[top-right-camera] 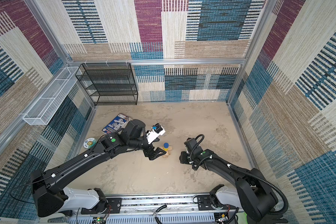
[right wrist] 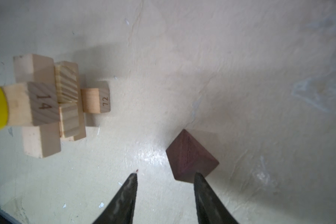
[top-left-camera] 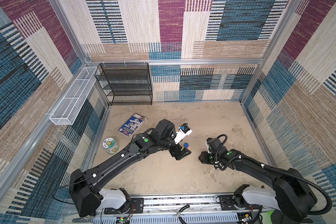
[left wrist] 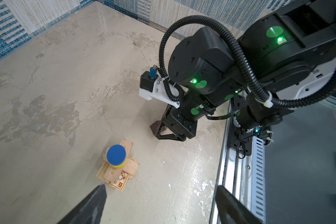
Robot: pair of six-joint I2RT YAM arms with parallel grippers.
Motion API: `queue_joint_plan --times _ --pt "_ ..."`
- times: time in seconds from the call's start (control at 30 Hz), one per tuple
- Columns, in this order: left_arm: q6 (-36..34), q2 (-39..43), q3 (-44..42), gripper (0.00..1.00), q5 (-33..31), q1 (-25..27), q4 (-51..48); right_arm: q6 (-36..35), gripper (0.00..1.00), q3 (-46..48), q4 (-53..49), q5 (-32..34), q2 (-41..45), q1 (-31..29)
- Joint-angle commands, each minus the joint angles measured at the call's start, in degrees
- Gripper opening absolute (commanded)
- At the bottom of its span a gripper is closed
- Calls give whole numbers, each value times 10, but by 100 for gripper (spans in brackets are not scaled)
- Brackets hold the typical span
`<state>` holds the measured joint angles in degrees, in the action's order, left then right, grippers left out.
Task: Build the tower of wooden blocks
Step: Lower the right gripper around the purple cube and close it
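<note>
Left hand (left wrist: 160,186): jaws spread wide, empty, angled down just beside criss-cross tower of pale wooden bars (left wrist: 128,166) at mid-worktop (left wrist: 47,77), topped by yellow cylinder (left wrist: 120,165) and blue disc (left wrist: 116,154). Dark-brown house-shaped wooden piece (right wrist: 190,157): loose on worktop near tower. Probably light, rigid, smooth; take by flat parallel sides, not sloped faces. Right hand (right wrist: 166,174): jaws partly apart, gripping nothing, held low, piece just past one fingertip.

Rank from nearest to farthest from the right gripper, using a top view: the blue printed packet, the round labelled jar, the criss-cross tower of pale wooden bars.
1. Criss-cross tower of pale wooden bars: just left of the right gripper.
2. Blue printed packet: farther left, toward the back.
3. Round labelled jar: farthest left of the three.
</note>
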<state>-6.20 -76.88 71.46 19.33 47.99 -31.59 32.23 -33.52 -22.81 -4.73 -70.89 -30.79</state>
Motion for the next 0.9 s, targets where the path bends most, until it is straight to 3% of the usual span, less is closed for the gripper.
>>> queue_joint_plan --times 0.0,0.3,0.67,0.87 --pt "-13 -1 4 93 -10 0 -7 -28 52 -16 2 41 -13 -1" --pt "-16 -6 4 92 -15 0 -8 -59 54 -45 5 25 -74 -1" --pt "-10 -10 6 93 -7 -1 -8 -40 53 -6 1 -56 -32 -1" --pt "-11 -10 5 92 -9 0 -8 -36 50 -14 -1 -73 -64 -1"
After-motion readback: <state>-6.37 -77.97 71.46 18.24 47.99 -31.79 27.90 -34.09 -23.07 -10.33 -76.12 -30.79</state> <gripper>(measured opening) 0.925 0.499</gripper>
